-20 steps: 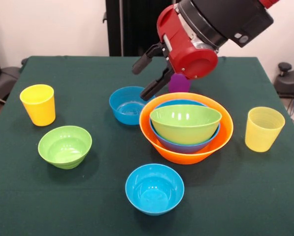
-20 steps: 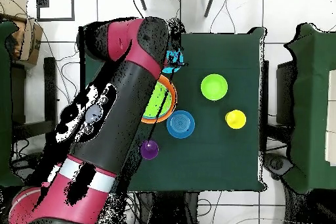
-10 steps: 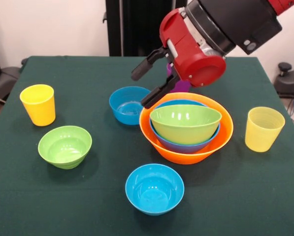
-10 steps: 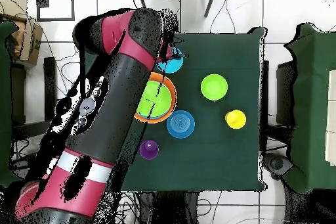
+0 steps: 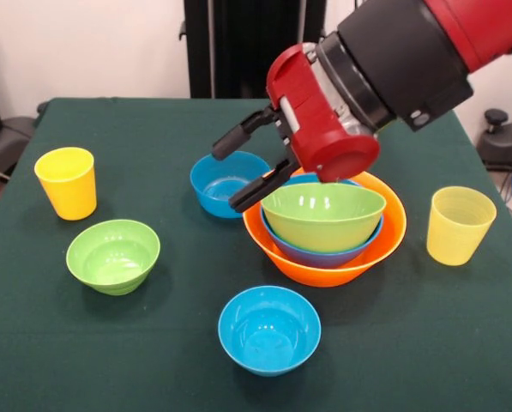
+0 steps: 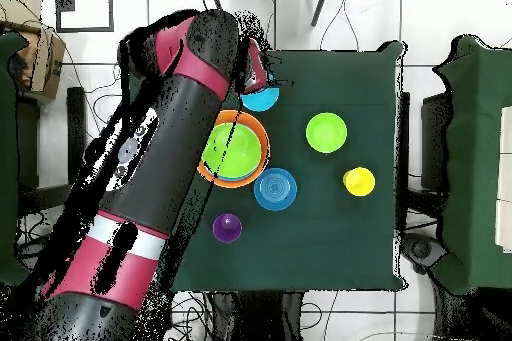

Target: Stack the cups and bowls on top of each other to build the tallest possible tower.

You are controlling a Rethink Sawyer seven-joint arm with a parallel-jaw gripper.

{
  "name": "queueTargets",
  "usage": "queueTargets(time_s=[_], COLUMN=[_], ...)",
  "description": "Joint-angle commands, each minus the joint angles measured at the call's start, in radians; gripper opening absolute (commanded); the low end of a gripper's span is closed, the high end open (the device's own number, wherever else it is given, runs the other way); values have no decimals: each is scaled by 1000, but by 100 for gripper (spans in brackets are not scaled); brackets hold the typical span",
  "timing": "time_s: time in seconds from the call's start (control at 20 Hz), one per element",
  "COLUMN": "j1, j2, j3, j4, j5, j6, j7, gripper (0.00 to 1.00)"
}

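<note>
Our gripper had swung left and down over the last second, off the tower and over the far small blue bowl, fingers spread wide and holding nothing. So we figured that bowl was the next pick. The tower sat right of center: orange bowl, large blue, then medium green, all mouth-up, the green one tilted. The purple cup showed only in the overhead view, still loose.
</note>
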Motion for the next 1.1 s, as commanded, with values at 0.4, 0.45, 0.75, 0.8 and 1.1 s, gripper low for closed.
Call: queueTargets(time_s=[0.4,0.45,0.75,0.8,1.1], j1=[17,19,24,22,3], j2=[96,103,148,156,210], j3=[-31,-41,-114,-128,-218], j4=[-41,-42,-80,-91,-161], j5=[-29,-30,-30,-28,4], j6=[-17,-17,30,41,102], j7=[168,171,164,165,190], gripper=[100,100,100,100,100])
